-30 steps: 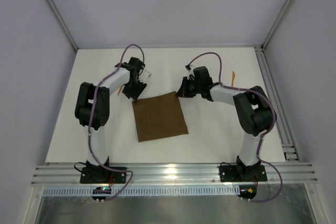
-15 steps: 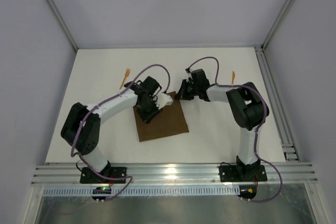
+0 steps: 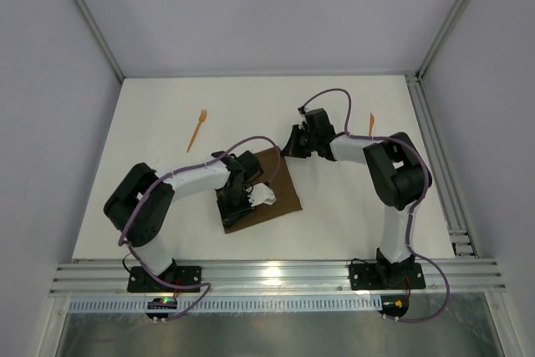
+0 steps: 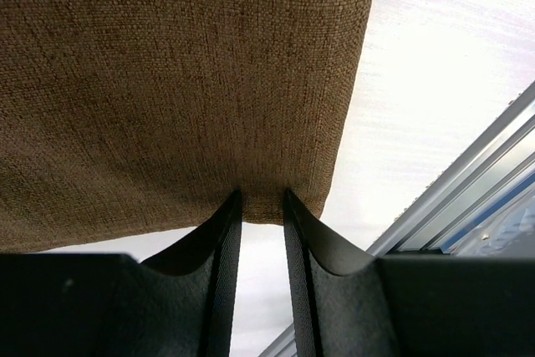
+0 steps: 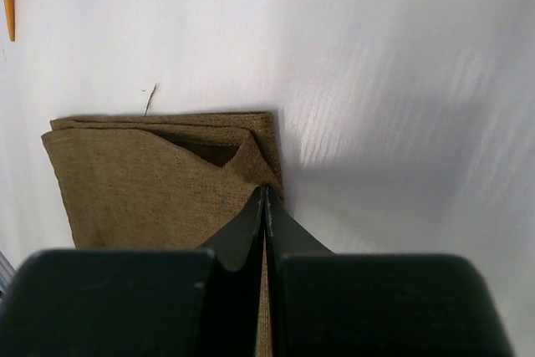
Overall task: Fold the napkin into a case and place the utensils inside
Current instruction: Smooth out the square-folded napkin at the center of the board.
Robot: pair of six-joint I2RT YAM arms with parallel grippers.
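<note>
Your left gripper [image 4: 262, 200] is slightly open at the napkin's hem. Your right gripper [image 5: 266, 196], jaws together, clamps one corner. The table [image 5: 401, 81] lies beyond.

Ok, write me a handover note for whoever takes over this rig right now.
Left gripper: fingertips narrowly apart at an edge of the napkin; whether it grips is unclear.
Right gripper: shut on the napkin's far right corner.
Napkin: already folded in layers, a rough square on the table, not yet a narrow case.
Left utensil and right utensil: on the table, apart from the napkin, one on each side.
Left to do: finish folding the case, then put both utensils inside.
</note>
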